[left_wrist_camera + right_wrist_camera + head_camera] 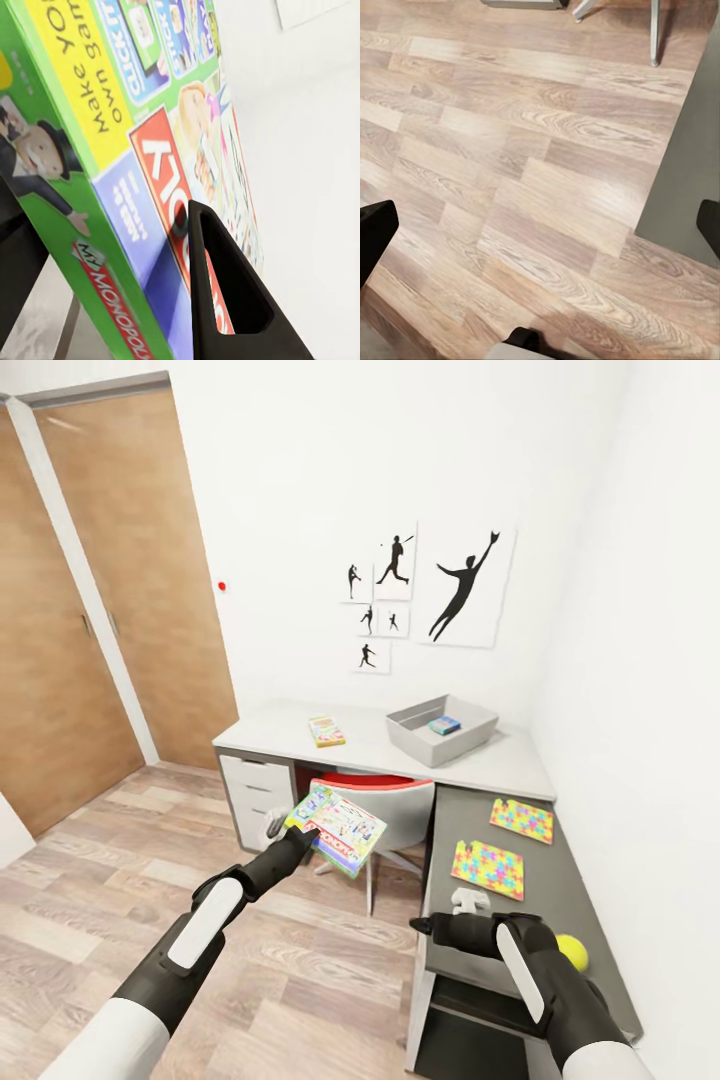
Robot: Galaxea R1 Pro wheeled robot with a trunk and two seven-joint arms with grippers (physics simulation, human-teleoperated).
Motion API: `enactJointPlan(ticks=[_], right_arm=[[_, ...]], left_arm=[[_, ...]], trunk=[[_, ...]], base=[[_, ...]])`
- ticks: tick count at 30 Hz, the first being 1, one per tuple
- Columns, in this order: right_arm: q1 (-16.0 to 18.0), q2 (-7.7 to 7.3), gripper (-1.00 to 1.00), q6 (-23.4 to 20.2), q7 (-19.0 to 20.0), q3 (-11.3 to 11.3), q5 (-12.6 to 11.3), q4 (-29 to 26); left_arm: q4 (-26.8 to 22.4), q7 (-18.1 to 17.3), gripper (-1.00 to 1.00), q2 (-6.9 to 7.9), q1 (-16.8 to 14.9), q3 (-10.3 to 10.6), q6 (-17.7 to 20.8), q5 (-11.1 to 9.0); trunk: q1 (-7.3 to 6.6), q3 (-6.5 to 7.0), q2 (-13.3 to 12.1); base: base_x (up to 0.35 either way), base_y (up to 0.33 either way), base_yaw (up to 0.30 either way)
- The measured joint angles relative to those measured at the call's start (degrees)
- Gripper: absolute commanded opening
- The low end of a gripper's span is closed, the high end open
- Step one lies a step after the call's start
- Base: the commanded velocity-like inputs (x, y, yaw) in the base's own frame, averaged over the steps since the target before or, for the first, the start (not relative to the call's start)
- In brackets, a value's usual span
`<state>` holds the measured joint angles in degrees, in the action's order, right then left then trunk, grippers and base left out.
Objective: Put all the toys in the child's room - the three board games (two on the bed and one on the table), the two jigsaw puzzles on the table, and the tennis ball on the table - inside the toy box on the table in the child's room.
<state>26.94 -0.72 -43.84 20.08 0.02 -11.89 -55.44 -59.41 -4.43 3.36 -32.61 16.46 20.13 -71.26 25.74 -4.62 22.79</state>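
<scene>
**Monopoly box held up ahead of the desk corner**

The left gripper [300, 838] is clamped on the flat white Monopoly board game box with the red band [336, 828], holding it tilted in the air at 12 o'clock from the robot, in front of the red-seated chair with a grey back [385, 807]. In the left wrist view one black finger [225, 289] lies flat against the printed face of the box [142, 157], whose green edge carries the Monopoly name.

Beyond the chair stands the long table with the pale grey-white top and white drawers [370, 740]. On it, at about 1 o'clock, sits the shallow pale grey toy box with sloping sides [442, 728], with a small blue game box [445, 725] inside. To the left of the bin, well apart from it, lies the green-yellow-red card game box [326, 731].

The lower dark grey desk [520, 895] runs along the wall at 2 to 3 o'clock. Two jigsaw puzzle boxes patterned with small coloured pieces [522, 820] [487, 868] lie flat on it, near each other, and the small yellow-green tennis ball [572, 950] rests just behind the right forearm.

The right gripper [422, 926] hangs over the near edge of that desk; in its wrist view the two dark fingertips [376, 229] stand wide apart above the wood-plank floor [510, 165].

Black baseball-player silhouette prints [465, 588] hang on the white wall above the table, and wooden doors [90, 610] stand at 10 o'clock.
</scene>
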Motion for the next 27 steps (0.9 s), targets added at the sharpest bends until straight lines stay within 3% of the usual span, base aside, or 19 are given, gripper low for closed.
enactJointPlan(ticks=[17, 27], right_arm=[[0.0, 0.0, 1.0, 0.01, 0.0, 0.02, 0.0, -0.05], [0.0, -0.1, 1.0, -0.1, 0.01, -0.01, 0.03, -0.03]], left_arm=[[-0.02, 0.08, -1.0, -0.06, -0.02, 0.29, -0.03, 0.08], [-0.09, 0.09, -1.0, -0.06, -0.01, 0.45, -0.02, 0.09]], trunk=[[0.0, 0.0, 0.0], [0.01, 0.0, 0.0]], base=[[0.14, 0.0, 0.012], [0.013, 0.0, 0.189]])
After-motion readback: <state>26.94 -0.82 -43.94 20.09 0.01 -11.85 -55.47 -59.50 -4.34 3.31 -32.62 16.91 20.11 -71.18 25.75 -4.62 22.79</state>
